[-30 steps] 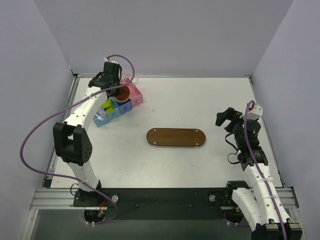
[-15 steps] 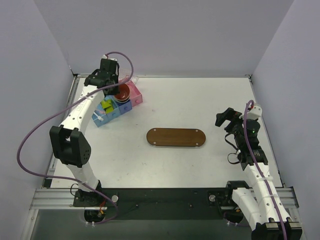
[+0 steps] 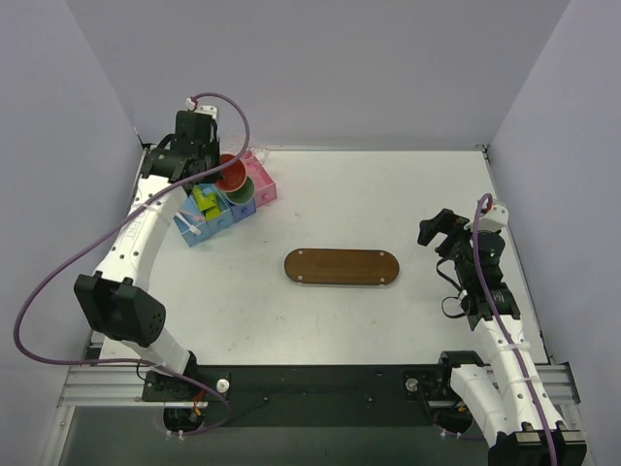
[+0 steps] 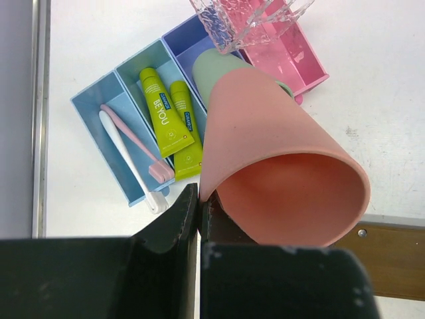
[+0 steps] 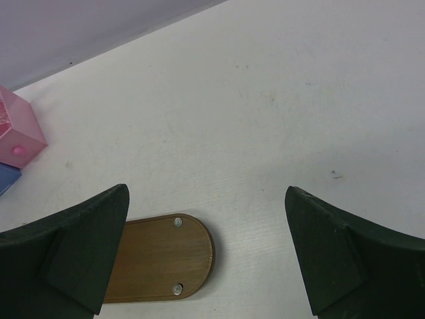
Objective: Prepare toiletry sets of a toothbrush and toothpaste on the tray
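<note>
The left hand [image 4: 199,199] is pinched shut on the rim of a salmon-pink tapered plastic cup [image 4: 279,166]. It holds the cup tilted in the air above a row of small box bins [image 3: 221,206] at the far left corner of the white tabletop [image 3: 388,194]. Beneath the cup, a pale green cup [image 4: 216,70] sits in the lavender-blue bin. Two flat yellow-green toothpaste tubes [image 4: 166,116] lie side by side in the next bin along. Two slim toothbrushes [image 4: 136,143], one pink and one white, lie together in the outermost light blue bin, nearest the left edge.

The dark brown wooden oblong tray [image 3: 342,266] sits in the middle of the tabletop, well apart from the bins, with no brush or tube on it yet. The right hand [image 3: 437,228] hangs wide open and holds nothing, near the right edge beyond the tray's right end.

No set appears to have been started. The step in hand looks like moving the pink cup, whether to clear it away or to carry it towards the tray I cannot tell. Next, the cup needs a steady place to stand before the left hand lets go. That hand then has to reach down into a narrow bin and pinch a thin brush or tube lying flat there.
</note>
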### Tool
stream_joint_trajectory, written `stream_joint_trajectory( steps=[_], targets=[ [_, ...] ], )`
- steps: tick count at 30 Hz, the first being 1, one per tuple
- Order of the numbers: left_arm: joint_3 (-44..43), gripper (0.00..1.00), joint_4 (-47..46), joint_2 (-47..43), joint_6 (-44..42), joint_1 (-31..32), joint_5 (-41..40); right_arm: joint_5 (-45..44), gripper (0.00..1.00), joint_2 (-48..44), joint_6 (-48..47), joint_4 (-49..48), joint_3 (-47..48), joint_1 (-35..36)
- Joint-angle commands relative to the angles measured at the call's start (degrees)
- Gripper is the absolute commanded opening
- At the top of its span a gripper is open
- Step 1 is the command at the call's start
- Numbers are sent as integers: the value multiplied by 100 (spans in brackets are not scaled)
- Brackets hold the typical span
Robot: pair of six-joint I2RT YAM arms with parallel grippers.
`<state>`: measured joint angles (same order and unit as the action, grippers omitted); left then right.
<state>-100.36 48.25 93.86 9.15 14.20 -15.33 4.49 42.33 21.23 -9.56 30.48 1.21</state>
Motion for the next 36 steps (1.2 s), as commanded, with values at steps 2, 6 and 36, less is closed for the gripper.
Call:
stream_joint_trajectory(
  steps=[2, 6, 36],
  targets=[
    [77, 0, 35, -588, -132, 109, 30, -10, 96, 48, 47, -72, 344, 19],
    [60, 0, 132, -764, -220, 258, 293, -18, 94, 83, 12, 59, 450, 19],
    [543, 0, -518, 378, 87, 2852, 1058, -1239, 61, 1936, 557, 1475, 2489, 4263]
  ],
)
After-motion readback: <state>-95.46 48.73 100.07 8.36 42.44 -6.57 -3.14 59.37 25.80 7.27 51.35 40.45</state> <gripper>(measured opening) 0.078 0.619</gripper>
